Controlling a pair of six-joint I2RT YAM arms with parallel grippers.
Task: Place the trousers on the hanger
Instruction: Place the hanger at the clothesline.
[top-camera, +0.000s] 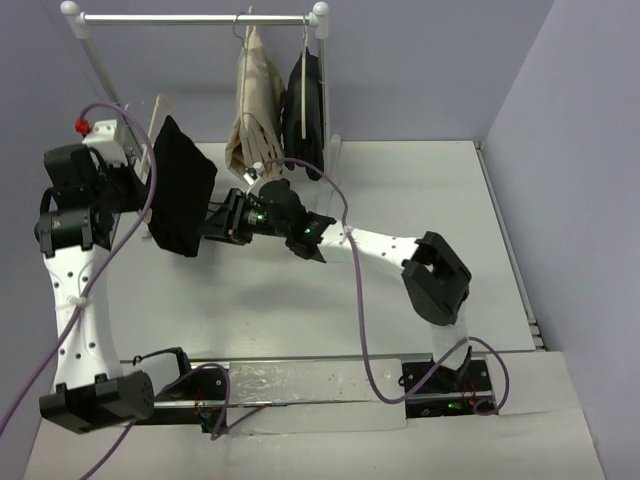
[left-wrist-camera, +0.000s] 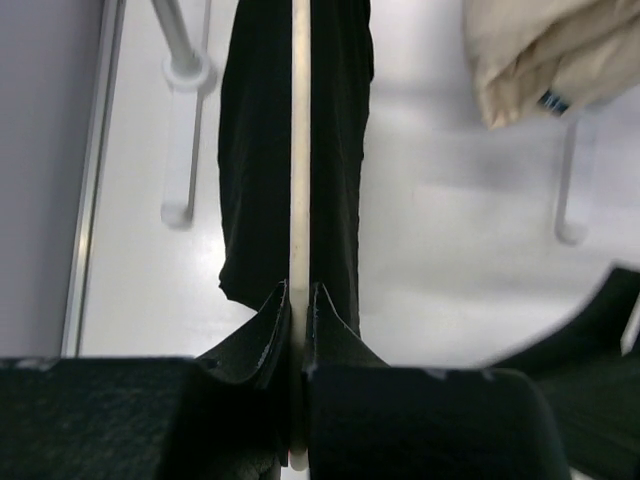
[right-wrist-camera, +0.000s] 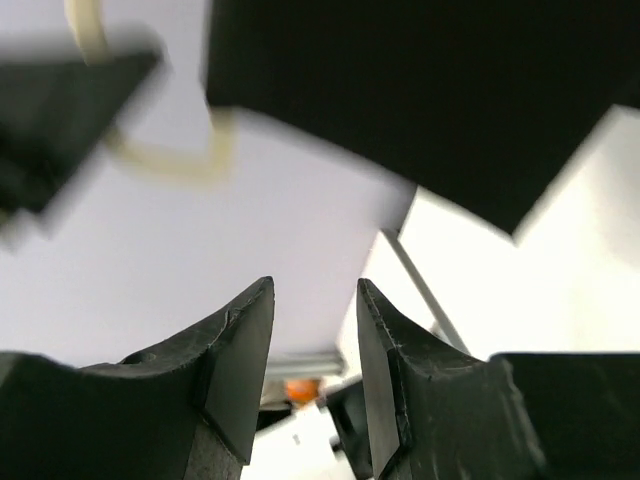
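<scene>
The black trousers (top-camera: 182, 200) hang folded over the white hanger (top-camera: 158, 112), held up at the left of the table. In the left wrist view the hanger's cream bar (left-wrist-camera: 300, 150) runs straight away from me, with the trousers (left-wrist-camera: 255, 160) hanging down both sides. My left gripper (left-wrist-camera: 298, 295) is shut on that bar. My right gripper (top-camera: 208, 227) sits just right of the trousers' lower edge, open. Nothing lies between its tips (right-wrist-camera: 315, 285). Above them are the trousers (right-wrist-camera: 420, 90) and the curved hanger hook (right-wrist-camera: 170, 160).
A clothes rack (top-camera: 200, 18) stands at the back with beige trousers (top-camera: 255, 100) and a smaller black garment (top-camera: 308, 110) on their own hangers. The rack's left foot (left-wrist-camera: 185, 70) and the beige cloth (left-wrist-camera: 540, 60) show in the left wrist view. Walls close in the left, back and right.
</scene>
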